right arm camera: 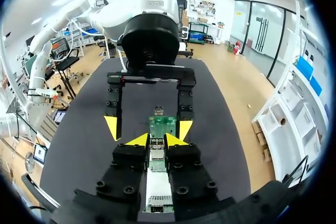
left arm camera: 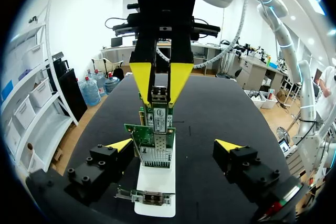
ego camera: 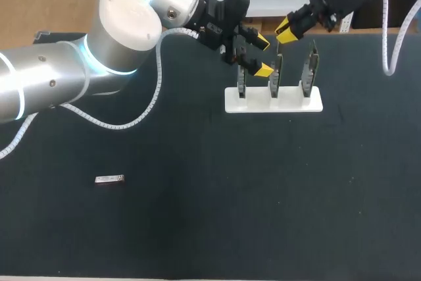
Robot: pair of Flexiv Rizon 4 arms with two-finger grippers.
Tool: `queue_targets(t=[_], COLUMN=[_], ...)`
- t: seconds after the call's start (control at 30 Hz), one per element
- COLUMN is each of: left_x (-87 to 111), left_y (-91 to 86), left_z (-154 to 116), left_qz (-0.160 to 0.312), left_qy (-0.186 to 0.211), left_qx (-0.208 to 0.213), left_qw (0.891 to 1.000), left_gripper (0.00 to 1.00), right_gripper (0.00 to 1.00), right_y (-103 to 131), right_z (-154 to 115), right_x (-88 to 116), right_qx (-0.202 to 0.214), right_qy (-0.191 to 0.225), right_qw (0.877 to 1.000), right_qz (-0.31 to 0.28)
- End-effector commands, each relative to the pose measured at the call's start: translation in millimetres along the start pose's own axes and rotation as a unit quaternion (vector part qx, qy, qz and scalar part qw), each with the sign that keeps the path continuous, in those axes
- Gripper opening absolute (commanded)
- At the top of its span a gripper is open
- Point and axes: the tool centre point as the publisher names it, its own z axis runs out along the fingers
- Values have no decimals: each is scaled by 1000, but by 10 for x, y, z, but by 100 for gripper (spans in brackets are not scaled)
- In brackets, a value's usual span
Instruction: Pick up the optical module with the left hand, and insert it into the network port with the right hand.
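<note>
Optical module (ego camera: 109,179) lay flat on the table (ego camera: 197,235), in the near-left part, well apart from both arms and untouched. We noted it as small and silvery, its long side running left to right.

White stand (ego camera: 257,104) sat at the far middle of the table, carrying three network cards upright in a row: left card (ego camera: 242,83), middle card (ego camera: 277,74), right card (ego camera: 309,74).

Left hand (ego camera: 263,56) hung over the left end of the stand, fingers spread wide and holding nothing. From above, its near yellow tip showed just beside the middle card's upper edge, the far tip beyond the row. In the left wrist view a card stood between the spread fingers, closer to one of them; we could not tell whether it touched.

Right hand (ego camera: 285,31) hung at the far side of the stand, above the middle card, facing the left hand. Its fingers were drawn close, only a narrow slit between them, and we saw another small metal optical module gripped at the middle card's port. Through that slit the right wrist view showed the cards lined up ahead, with the left hand's open fingers beyond
</note>
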Motion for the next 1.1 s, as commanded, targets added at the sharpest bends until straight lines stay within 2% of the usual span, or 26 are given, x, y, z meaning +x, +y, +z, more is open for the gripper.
queue_targets(t=[0.03,1.1], left_x=[-8,-8], left_y=[15,15], left_z=[2,2], left_qz=[-1,-1], left_qy=[2,2], left_qx=[1,1], left_qw=[1000,1000], left_gripper=[100,100], right_gripper=[0,0], right_y=[23,-40], right_z=[3,91], right_x=[2,126], right_qx=[2,-11], right_qy=[1,-4], right_qw=[1000,1000], right_qz=[0,25])
